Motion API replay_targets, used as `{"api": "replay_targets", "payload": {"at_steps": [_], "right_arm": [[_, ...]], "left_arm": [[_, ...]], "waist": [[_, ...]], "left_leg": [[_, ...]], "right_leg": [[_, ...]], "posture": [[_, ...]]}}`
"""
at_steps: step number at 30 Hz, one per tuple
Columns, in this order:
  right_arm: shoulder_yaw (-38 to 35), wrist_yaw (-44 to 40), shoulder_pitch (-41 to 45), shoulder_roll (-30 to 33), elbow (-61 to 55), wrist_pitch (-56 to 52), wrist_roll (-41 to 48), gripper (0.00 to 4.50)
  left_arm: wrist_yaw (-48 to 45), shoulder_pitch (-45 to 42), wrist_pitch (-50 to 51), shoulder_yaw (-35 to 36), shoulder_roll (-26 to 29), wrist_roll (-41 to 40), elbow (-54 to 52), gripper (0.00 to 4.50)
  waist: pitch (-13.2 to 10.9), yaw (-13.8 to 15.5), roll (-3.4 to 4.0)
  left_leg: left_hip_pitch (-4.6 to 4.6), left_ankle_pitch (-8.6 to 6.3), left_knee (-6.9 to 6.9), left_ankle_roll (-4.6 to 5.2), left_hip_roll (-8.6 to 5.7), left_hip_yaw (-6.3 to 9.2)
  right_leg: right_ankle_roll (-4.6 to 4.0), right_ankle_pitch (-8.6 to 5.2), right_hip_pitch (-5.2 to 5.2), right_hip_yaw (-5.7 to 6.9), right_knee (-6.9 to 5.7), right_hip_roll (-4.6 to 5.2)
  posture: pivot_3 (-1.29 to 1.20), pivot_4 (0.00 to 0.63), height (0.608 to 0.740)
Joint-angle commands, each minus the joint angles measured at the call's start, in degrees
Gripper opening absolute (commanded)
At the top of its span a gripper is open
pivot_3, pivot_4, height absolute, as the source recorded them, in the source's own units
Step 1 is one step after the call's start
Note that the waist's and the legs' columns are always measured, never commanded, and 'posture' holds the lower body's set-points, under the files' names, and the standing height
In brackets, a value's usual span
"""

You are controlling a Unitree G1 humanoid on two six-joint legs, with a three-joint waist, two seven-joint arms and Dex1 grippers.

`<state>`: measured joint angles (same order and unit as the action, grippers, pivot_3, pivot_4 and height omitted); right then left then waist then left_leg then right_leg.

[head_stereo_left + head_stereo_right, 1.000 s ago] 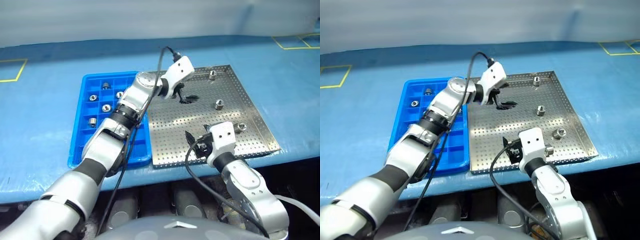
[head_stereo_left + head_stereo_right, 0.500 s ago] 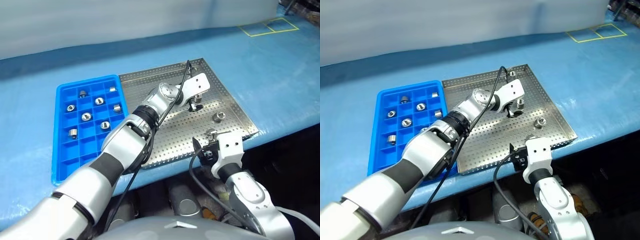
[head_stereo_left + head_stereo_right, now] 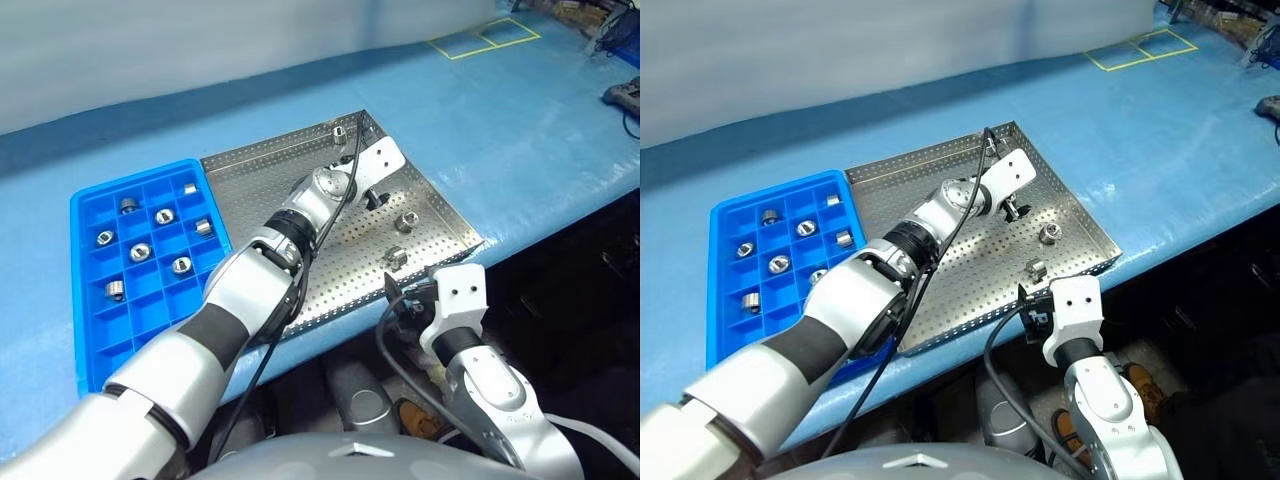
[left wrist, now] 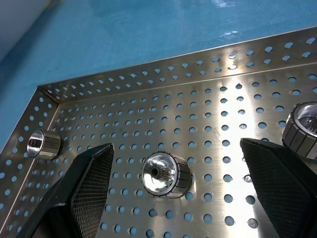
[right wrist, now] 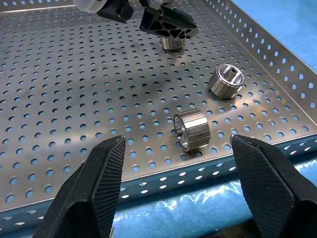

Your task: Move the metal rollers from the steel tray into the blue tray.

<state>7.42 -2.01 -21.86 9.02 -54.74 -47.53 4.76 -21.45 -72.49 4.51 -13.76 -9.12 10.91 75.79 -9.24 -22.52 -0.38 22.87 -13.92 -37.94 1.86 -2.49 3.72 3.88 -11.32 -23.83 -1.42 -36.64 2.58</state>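
The steel tray point(image 3: 260, 180) lies in the middle of the blue table, with the blue tray point(image 3: 90, 340) to its left. My left gripper point(image 3: 376, 192) hangs open low over the steel tray's right part, straddling an upright metal roller point(image 4: 166, 174) without touching it. Two more rollers point(image 3: 407, 218) point(image 3: 395, 256) rest nearer the tray's front right, and one roller point(image 3: 340, 133) sits by the far corner. Several rollers point(image 3: 139, 251) sit in the blue tray's compartments. My right gripper point(image 5: 181, 188) stays open and empty just before the steel tray's front rim, facing a roller lying on its side point(image 5: 192, 130).
The table's front edge runs close under the steel tray's front rim point(image 5: 148, 191). Yellow taped squares point(image 3: 485, 33) mark the table cover at the far right. A black cable point(image 3: 345, 170) loops over the left wrist. A dark object point(image 3: 622, 95) lies at the table's far right edge.
The view has swung to the right. My left gripper has crossed from the steel tray's left far part to its right part and sunk lower over a roller. The right gripper has moved too.
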Motion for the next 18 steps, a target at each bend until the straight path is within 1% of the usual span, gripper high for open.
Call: {"api": "replay_targets", "payload": {"at_steps": [1,3,5,10,13,18], "right_arm": [[0.0,0.3,-0.2,-0.2,-2.1,1.4,-0.1,3.60],[-0.1,0.1,-0.3,-0.2,-2.2,1.2,0.1,3.60],[-0.1,-0.1,-0.3,-0.1,-2.0,1.0,0.3,3.60],[0.2,-1.0,0.9,0.3,-1.4,0.3,0.8,3.60],[0.0,-1.5,1.7,0.8,-1.0,-0.4,1.0,3.60],[-0.2,-1.9,2.0,1.0,-1.1,-1.1,1.1,3.60]], "left_arm": [[-7.1,-1.4,-1.8,2.8,-3.4,-2.9,-1.9,4.47],[-13.2,-1.1,-2.5,3.5,-2.8,-3.9,-2.8,4.47],[-16.8,-0.9,-2.5,3.4,-2.0,-4.1,-3.4,4.47],[-21.1,-0.5,-1.2,2.7,-0.9,-3.2,-4.0,4.47],[-26.6,-0.1,-0.1,1.0,-0.8,-2.2,-4.6,4.47],[-34.4,1.7,-1.3,-2.5,0.2,-0.5,-6.9,4.47]], "waist": [[0.0,-0.1,0.00],[0.0,-0.1,0.00],[0.0,0.0,0.00],[0.0,0.3,0.00],[0.0,0.8,0.00],[0.0,2.2,0.00]], "left_leg": [[0.00,0.00,0.01,0.00,0.00,0.00],[0.00,0.00,0.03,0.00,0.00,-0.01],[0.00,0.00,0.05,0.00,0.00,0.00],[0.00,-0.01,0.04,0.02,0.00,0.00],[-0.04,-0.01,0.04,0.02,0.00,0.00],[-0.04,-0.01,0.05,0.01,0.00,0.00]], "right_leg": [[0.00,0.00,0.00,0.00,0.00,0.00],[0.00,0.00,-0.01,0.00,0.01,0.00],[0.00,0.00,-0.01,0.00,0.02,0.00],[0.01,0.00,0.00,-0.01,0.03,0.00],[0.01,0.00,0.02,-0.01,0.01,-0.01],[0.01,0.00,0.02,-0.02,0.02,-0.01]], "posture": [[-0.43,0.150,0.740],[-0.42,0.150,0.740],[-0.40,0.150,0.740],[-0.37,0.150,0.740],[-0.36,0.150,0.740],[-0.36,0.150,0.740]]}}
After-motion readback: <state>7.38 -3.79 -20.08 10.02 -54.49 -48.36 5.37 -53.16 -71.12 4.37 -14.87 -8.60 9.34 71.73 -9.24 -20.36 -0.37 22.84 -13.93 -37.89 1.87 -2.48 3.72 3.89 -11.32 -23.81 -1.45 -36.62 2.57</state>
